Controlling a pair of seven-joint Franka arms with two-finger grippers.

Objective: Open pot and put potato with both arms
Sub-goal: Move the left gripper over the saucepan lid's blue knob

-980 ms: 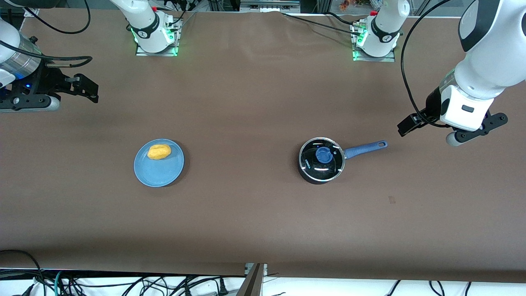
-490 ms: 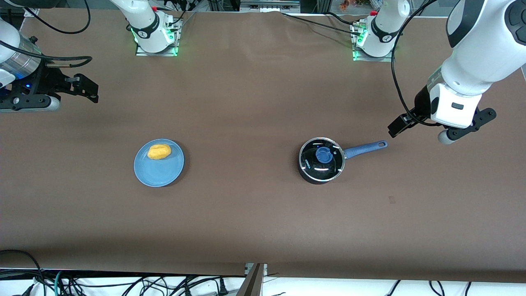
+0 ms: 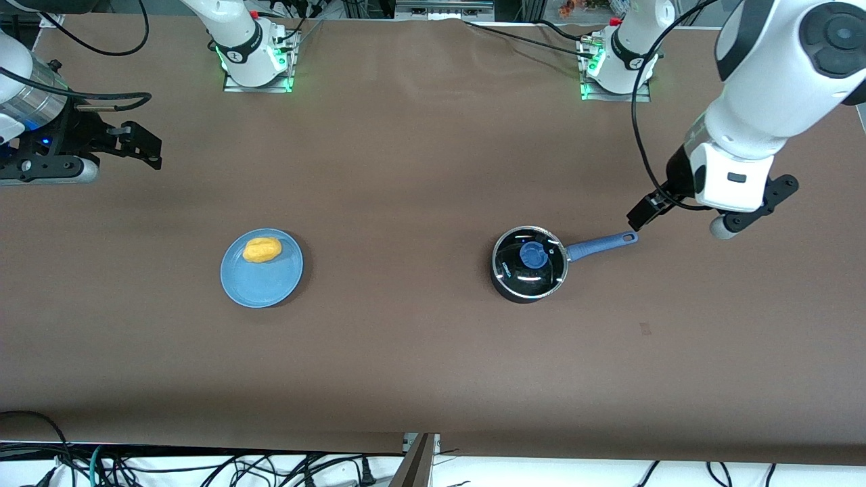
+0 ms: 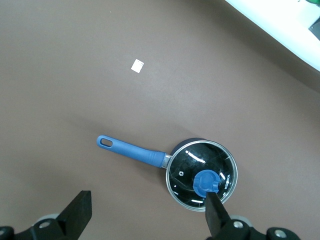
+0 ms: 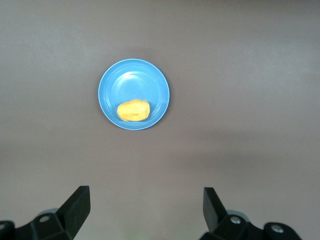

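The black pot point(image 3: 504, 284) stands toward the left arm's end of the table. Its glass lid point(image 3: 544, 270) with a blue knob point(image 3: 534, 255) is on, and its blue handle point(image 3: 599, 245) points toward that end. The pot also shows in the left wrist view point(image 4: 176, 187). The yellow potato point(image 3: 262, 249) lies on a blue plate point(image 3: 260, 284) toward the right arm's end, and shows in the right wrist view point(image 5: 133, 110). My left gripper point(image 3: 646, 215) is open and empty, up in the air by the tip of the handle. My right gripper point(image 3: 139, 143) is open and empty and waits at its end of the table.
The brown table point(image 3: 406, 169) carries only the plate, the pot and a small pale mark point(image 3: 645, 329) nearer the front camera than the handle. The arm bases point(image 3: 257, 61) stand along the table's back edge. Cables hang below the front edge point(image 3: 203, 467).
My left gripper has moved in from its end of the table toward the tip of the pot's handle. The right arm, pot, plate and potato have not moved.
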